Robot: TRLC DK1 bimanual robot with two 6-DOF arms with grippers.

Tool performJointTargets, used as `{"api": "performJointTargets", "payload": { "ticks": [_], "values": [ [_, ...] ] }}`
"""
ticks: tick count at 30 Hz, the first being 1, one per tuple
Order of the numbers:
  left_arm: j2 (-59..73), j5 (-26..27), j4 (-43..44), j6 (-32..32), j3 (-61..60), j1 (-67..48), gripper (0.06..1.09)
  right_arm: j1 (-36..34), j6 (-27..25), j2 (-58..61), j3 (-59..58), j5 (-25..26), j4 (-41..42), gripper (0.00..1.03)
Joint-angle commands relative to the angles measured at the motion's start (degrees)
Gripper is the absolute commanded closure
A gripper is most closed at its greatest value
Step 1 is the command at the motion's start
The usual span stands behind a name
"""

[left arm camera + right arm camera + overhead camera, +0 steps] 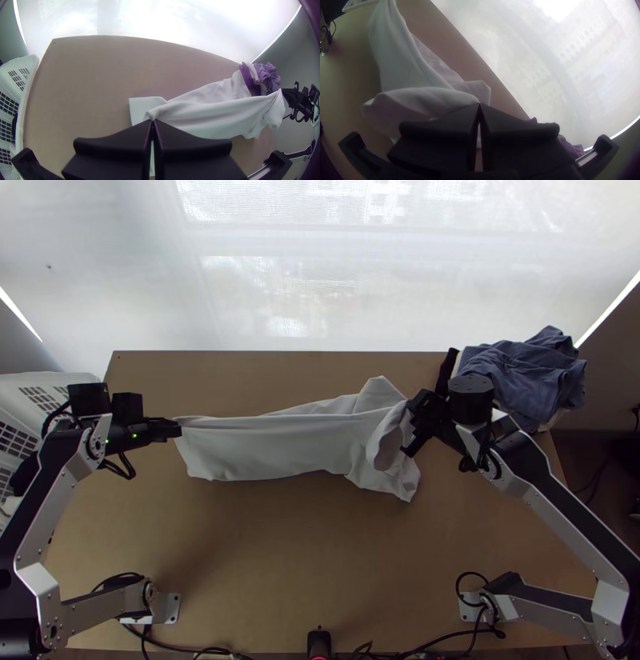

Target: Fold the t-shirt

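In the top view the white t-shirt (280,448) is stretched in a long strip between the grippers, its upper edge taut and its right part bunched. My left gripper (178,429) is shut on its left upper corner; the left wrist view has that gripper (152,121) pinching a tip of the shirt (213,116). At the shirt's right end, my right gripper (411,412) holds a gathered part. From the right wrist, the gripper (479,105) is shut on an edge of the shirt (396,70), with a loose fold hanging beside the fingers.
A pile of blue cloth (524,376) lies at the table's far right corner, close to the right arm. A white basket (32,390) stands off the table's left edge. Bare tabletop (320,556) extends between the shirt and the near edge.
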Motion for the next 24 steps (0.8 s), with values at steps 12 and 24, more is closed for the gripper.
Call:
{"api": "performJointTargets", "payload": {
  "ticks": [12, 24],
  "values": [
    [17.54, -3.32, 5.83, -0.2, 7.91, -4.38, 1.05, -6.87, -1.28, 17.76, 5.6, -1.84, 7.8, 1.0],
    [25.45, -4.47, 6.89, 0.15, 12.3, -4.74, 1.05, -9.42, -1.72, 29.18, 13.51, -2.63, 8.59, 1.0]
  ]
}}
